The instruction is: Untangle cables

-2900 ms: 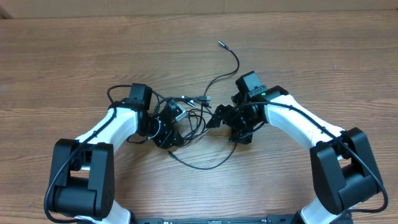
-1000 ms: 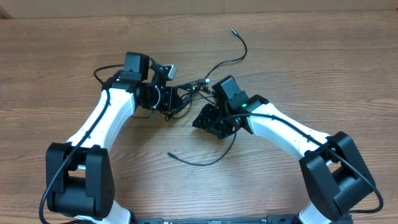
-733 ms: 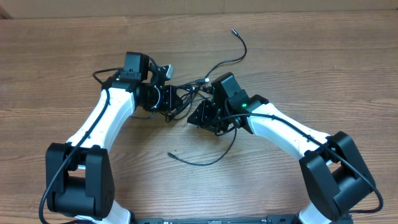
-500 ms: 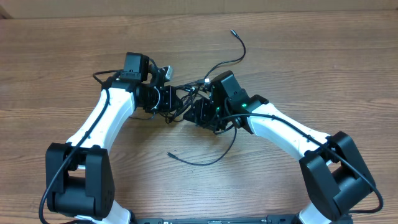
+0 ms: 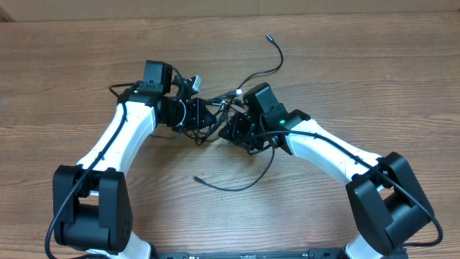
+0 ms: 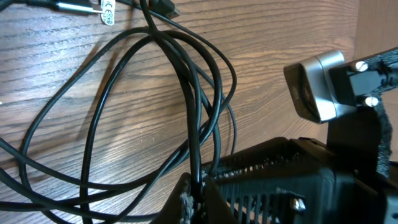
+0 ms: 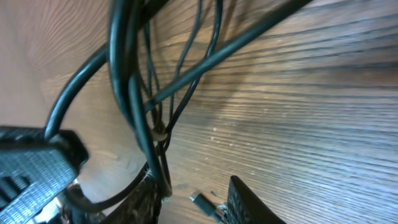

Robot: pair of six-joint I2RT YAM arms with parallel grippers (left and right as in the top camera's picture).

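The cables (image 5: 215,109) form a tangle of thin black cords between my two grippers. One strand curls up to a plug end (image 5: 270,37); another loops down toward the front (image 5: 237,188). My left gripper (image 5: 203,117) is shut on a black strand (image 6: 195,180), with loops of cable (image 6: 186,87) fanning out ahead of it. My right gripper (image 5: 225,132) reaches into the tangle from the right with its jaws apart. In the right wrist view, strands (image 7: 134,106) run down against the left finger (image 7: 142,200), and a small plug (image 7: 200,200) lies between the fingers.
The wooden table (image 5: 374,79) stretches around both arms. A white label (image 6: 107,7) hangs on a cord near the top of the left wrist view. The right arm's silver camera housing (image 6: 314,87) sits close to my left gripper.
My right gripper has moved left into the tangle, toward the left gripper, and its jaws have narrowed. The left arm has risen and moved toward the back, gripping the strand.
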